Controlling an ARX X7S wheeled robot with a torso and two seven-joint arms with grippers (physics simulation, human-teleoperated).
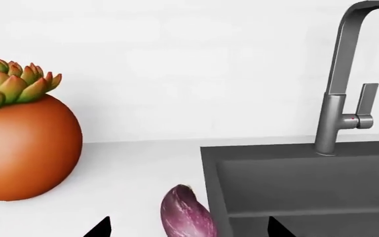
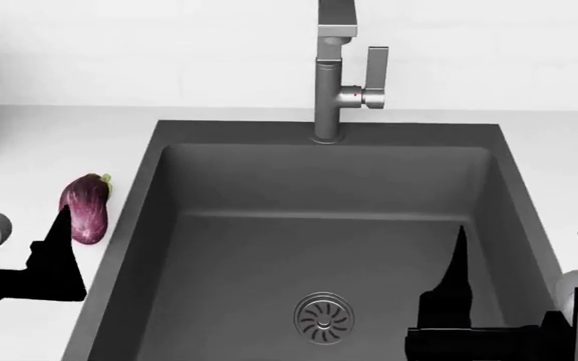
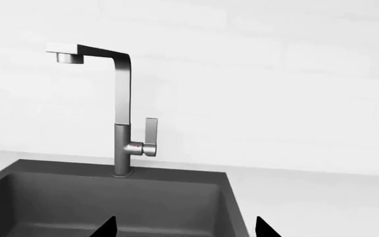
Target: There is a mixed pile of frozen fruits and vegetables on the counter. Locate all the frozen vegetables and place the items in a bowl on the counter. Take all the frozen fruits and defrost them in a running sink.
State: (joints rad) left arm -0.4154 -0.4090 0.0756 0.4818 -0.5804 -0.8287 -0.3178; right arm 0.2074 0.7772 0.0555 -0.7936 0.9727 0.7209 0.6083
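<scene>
Eggplant point(image 2: 86, 207) on the counter point(image 2: 28, 150), just beside the sink's point(image 2: 229, 195) left rim.

Purple skin, pale stem end pointing toward the wall; untouched by either gripper. Left gripper point(image 2: 56, 259) hovers near it, fingers apart, holding nothing. Right gripper point(image 2: 525, 267) sits over the basin's right side, fingers spread, holding nothing. Drain point(image 2: 323, 316) visible in the basin floor. Faucet point(image 2: 337, 71) stands at the back rim, lever upright. Orange succulent pot point(image 1: 21, 138) stands on the counter, well apart from the eggplant.
</scene>
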